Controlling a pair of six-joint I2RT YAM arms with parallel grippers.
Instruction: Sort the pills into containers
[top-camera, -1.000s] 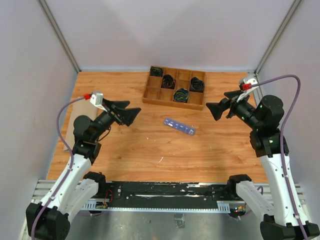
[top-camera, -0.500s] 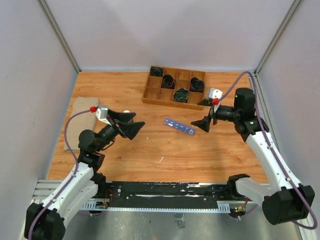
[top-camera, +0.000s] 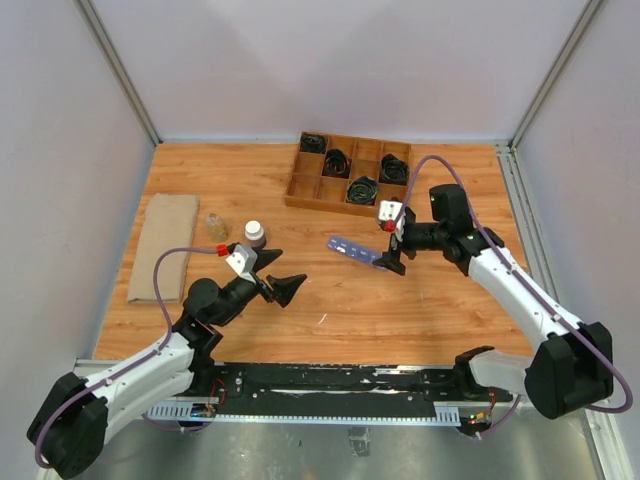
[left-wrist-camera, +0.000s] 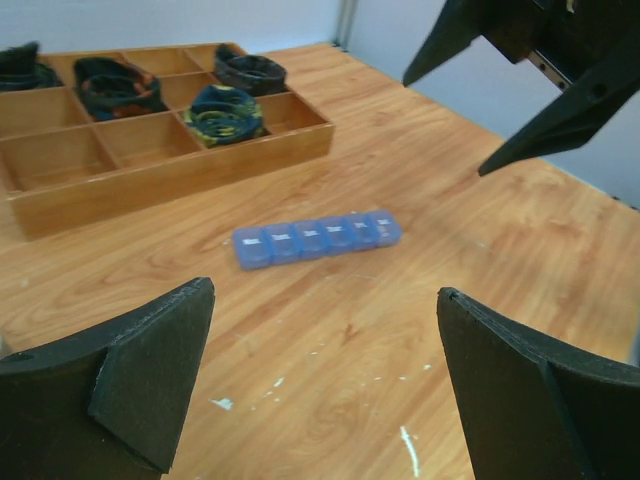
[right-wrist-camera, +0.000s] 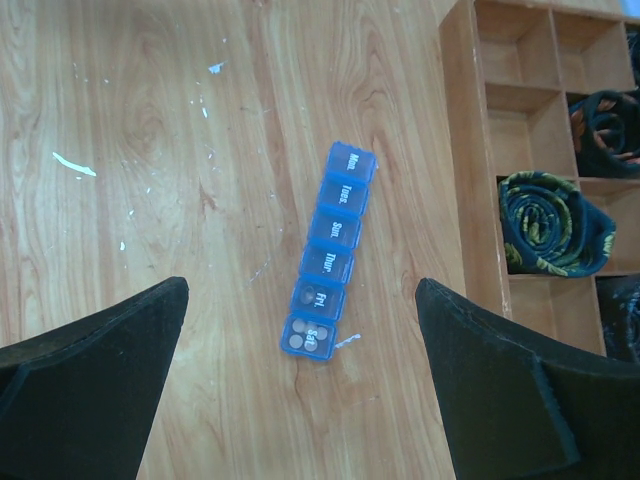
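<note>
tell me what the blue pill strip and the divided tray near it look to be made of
The pill strip looks like translucent blue plastic, slightly glossy: pale round shapes show through two end lids. The divided tray looks like wood, honey-brown and matte, with thin board partitions; solid or veneer I cannot tell.
</note>
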